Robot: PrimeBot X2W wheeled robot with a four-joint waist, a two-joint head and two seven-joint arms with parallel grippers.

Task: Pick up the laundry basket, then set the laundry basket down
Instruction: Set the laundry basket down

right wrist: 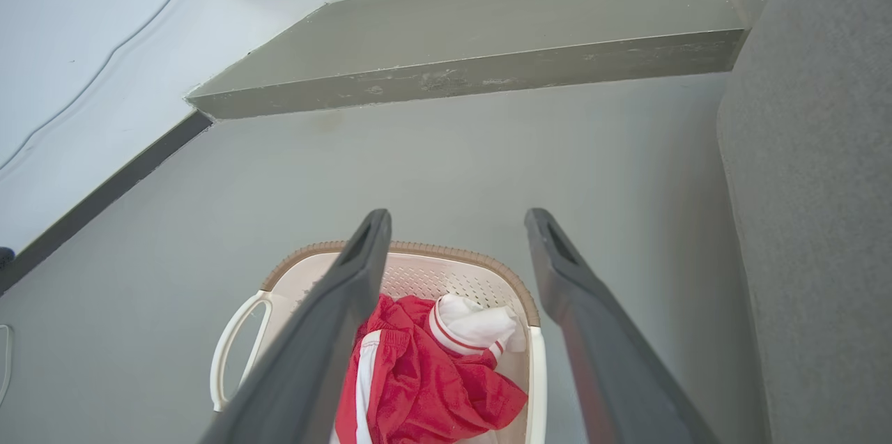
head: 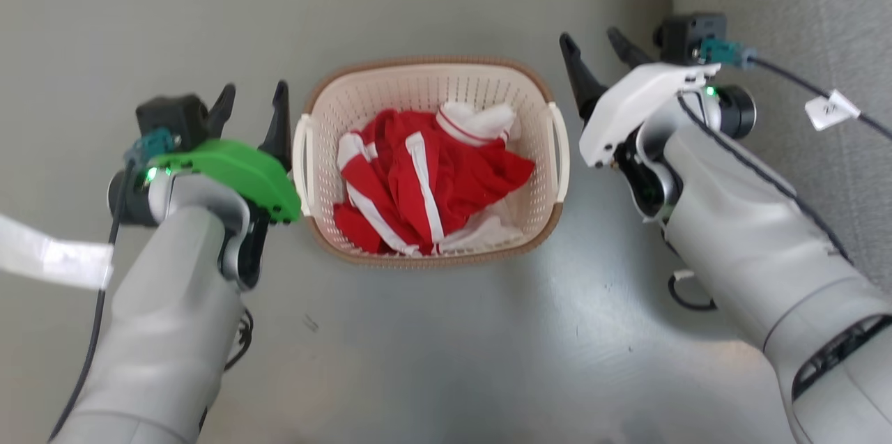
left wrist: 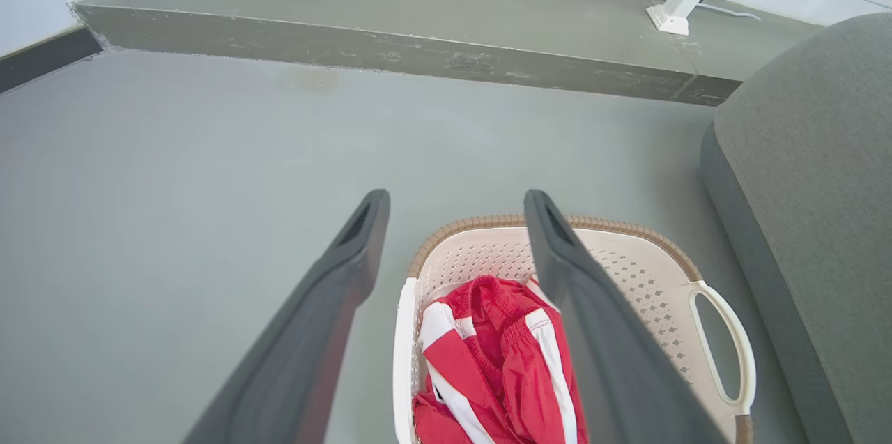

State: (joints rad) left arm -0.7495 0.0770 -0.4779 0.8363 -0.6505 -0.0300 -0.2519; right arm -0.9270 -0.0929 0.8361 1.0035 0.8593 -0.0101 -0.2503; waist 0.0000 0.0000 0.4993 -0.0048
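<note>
The laundry basket [head: 390, 92] is cream-white perforated plastic with a brown rim and white side handles. It rests on the grey floor in the middle of the head view, holding red and white clothes [head: 425, 179]. My left gripper [head: 252, 97] is open just left of the basket's left handle [head: 301, 164], above it. My right gripper [head: 591, 44] is open to the right of the right handle [head: 559, 151], nothing between its fingers. In the left wrist view the basket [left wrist: 648, 263] lies below my open fingers [left wrist: 362, 242]; in the right wrist view the basket [right wrist: 453, 270] lies under them too.
A grey upholstered seat [head: 787, 5] flanks the basket on the right [left wrist: 808, 172]. A raised grey step [right wrist: 474, 67] runs across ahead, with a white railing post [left wrist: 669, 15] and a cable on it. A white wall [right wrist: 70, 47] with a dark skirting stands at the left.
</note>
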